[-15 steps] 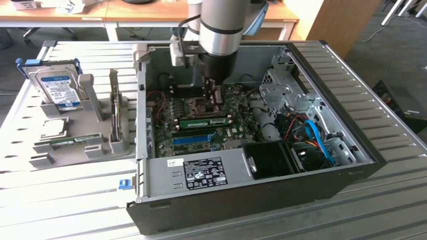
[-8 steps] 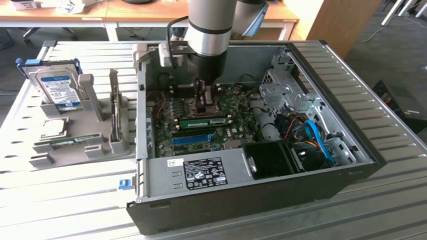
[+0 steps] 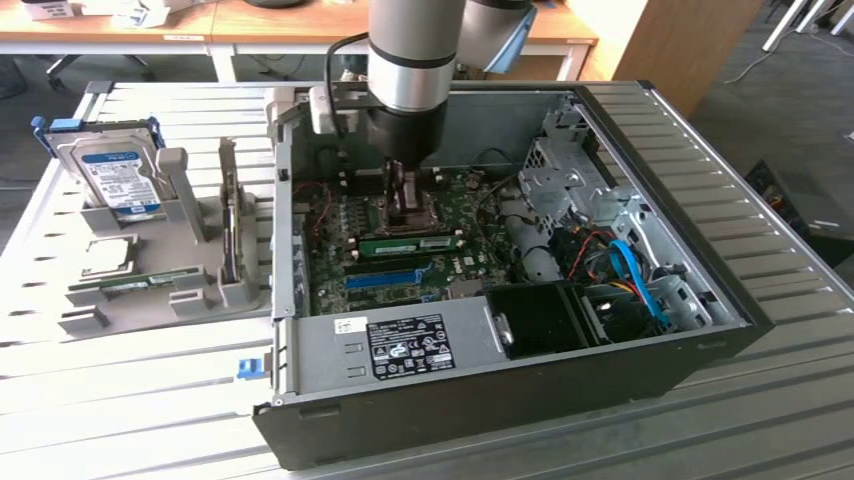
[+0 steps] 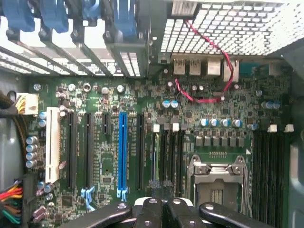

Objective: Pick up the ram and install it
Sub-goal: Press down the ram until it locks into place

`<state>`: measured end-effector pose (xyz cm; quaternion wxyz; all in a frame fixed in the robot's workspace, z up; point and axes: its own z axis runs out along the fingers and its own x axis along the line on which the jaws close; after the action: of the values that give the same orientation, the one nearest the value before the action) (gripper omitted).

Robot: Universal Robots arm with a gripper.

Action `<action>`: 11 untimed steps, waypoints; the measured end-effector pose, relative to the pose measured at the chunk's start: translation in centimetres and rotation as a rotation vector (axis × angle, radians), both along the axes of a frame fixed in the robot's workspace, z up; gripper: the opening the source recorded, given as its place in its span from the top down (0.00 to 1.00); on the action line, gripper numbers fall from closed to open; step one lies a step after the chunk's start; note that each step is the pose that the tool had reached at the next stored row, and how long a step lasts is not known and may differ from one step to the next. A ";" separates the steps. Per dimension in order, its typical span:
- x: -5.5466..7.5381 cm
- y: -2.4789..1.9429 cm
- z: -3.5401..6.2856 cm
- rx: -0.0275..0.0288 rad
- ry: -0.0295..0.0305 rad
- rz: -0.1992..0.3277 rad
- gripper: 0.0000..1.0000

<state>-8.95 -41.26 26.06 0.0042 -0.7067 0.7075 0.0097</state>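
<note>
Seating step: gripper (image 4: 161, 206) closed, hovering over motherboard (image 4: 118, 99); ram (image 3: 407, 243) lying in slot; firm downward press likely needed.

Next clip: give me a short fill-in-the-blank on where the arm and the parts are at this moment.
1. The hand hangs inside the open computer ____.
2. A ram stick lies on the ____ in the case.
3. The hard drive standing in the grey holder has a ____ label.
4. The hand is ____.

Missing words: case; motherboard; blue; shut
</note>
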 end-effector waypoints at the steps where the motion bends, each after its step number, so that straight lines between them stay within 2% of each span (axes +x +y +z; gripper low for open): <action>1: -0.1 0.00 0.00 -0.0001 0.0000 0.000 0.89; 6: -0.2 0.00 -0.03 0.0000 0.0000 0.000 0.89; 11: -0.2 0.00 -0.59 -0.0002 0.0000 0.000 0.89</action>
<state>-9.13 -41.26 25.47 0.0041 -0.7067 0.7074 0.0096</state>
